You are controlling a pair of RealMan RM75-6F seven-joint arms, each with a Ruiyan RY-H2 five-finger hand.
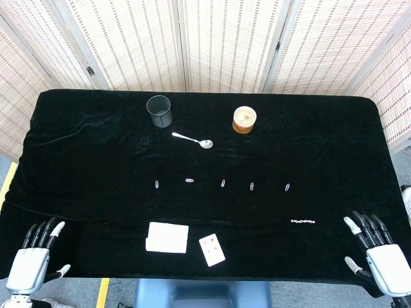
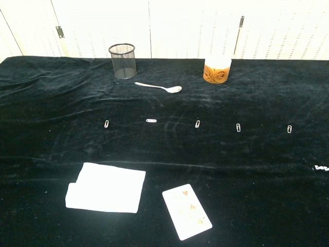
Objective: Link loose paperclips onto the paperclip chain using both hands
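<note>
Several loose paperclips lie in a row across the black cloth: the leftmost paperclip (image 1: 157,185) (image 2: 106,124), a sideways one (image 1: 189,180) (image 2: 150,121), and others (image 1: 223,183) (image 2: 197,124) (image 1: 252,187) (image 2: 238,127) out to the rightmost paperclip (image 1: 288,187) (image 2: 290,128). The short paperclip chain (image 1: 303,222) (image 2: 322,168) lies near the front right. My left hand (image 1: 33,256) hovers at the front left corner, fingers apart, holding nothing. My right hand (image 1: 377,250) hovers at the front right corner, also empty and spread, a little right of the chain. Neither hand shows in the chest view.
A black mesh cup (image 1: 159,111) (image 2: 123,60), a metal spoon (image 1: 193,140) (image 2: 160,87) and a jar of rubber bands (image 1: 244,120) (image 2: 217,70) stand at the back. A white folded cloth (image 1: 167,237) (image 2: 106,187) and a playing card (image 1: 212,249) (image 2: 186,211) lie near the front edge.
</note>
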